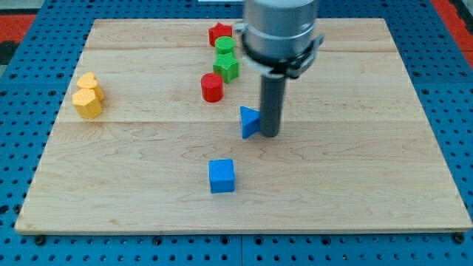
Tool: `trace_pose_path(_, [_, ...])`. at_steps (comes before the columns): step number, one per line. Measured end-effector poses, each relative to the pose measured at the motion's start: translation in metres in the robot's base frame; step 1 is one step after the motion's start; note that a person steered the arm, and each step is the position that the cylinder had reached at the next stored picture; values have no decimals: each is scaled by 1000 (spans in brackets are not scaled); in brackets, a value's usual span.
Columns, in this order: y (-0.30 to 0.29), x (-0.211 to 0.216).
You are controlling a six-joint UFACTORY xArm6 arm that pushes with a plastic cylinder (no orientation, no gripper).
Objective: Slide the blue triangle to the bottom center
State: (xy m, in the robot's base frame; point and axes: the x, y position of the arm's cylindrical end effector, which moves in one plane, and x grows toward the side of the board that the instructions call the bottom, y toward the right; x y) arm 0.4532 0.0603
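My tip touches right side of blue triangle, mid-board, behind and slightly right of blue cube. No jaws: plain rod. Triangle likely light, rigid, slippery, spins easily; push flat face centrally.

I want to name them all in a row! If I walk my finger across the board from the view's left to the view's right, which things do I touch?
Yellow blocks → red cylinder block → blue triangle block → my tip, right beside the triangle.
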Motion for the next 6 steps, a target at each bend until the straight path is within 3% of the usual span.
trace_pose_path(1, [-23, -15])
trace_pose_path(3, [-93, 23])
trace_pose_path(4, [-86, -36])
trace_pose_path(5, [-123, -21])
trace_pose_path(6, [-126, 25])
